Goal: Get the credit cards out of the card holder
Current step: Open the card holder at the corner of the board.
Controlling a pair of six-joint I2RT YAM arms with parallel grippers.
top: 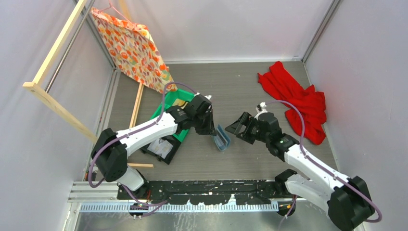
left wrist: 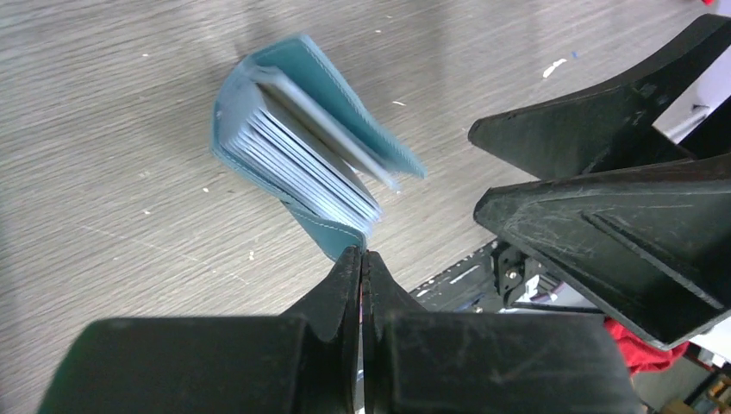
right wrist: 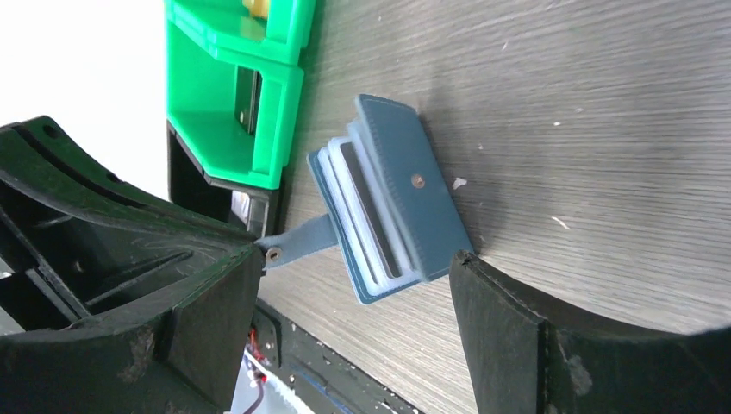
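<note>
The blue-teal card holder [top: 222, 139] hangs in the air from my left gripper, between the two arms, its covers spread. In the left wrist view the card holder [left wrist: 345, 103] fans open, with the pale edges of several credit cards [left wrist: 315, 164] tucked inside. My left gripper [left wrist: 362, 253] is shut on its closing tab. The right wrist view shows the tab [right wrist: 302, 241] stretched left from the card holder [right wrist: 422, 203], and a dark card [right wrist: 371, 207] among pale ones. My right gripper [right wrist: 355, 259] is open, with the holder's near corner between its fingers, untouched.
A green plastic bin [top: 175, 108] sits behind the left gripper, beside a black tray [top: 161, 149] with paper. A red cloth [top: 298, 98] lies at the back right. A patterned bag [top: 132, 48] hangs on a wooden frame [top: 53, 103] at the left.
</note>
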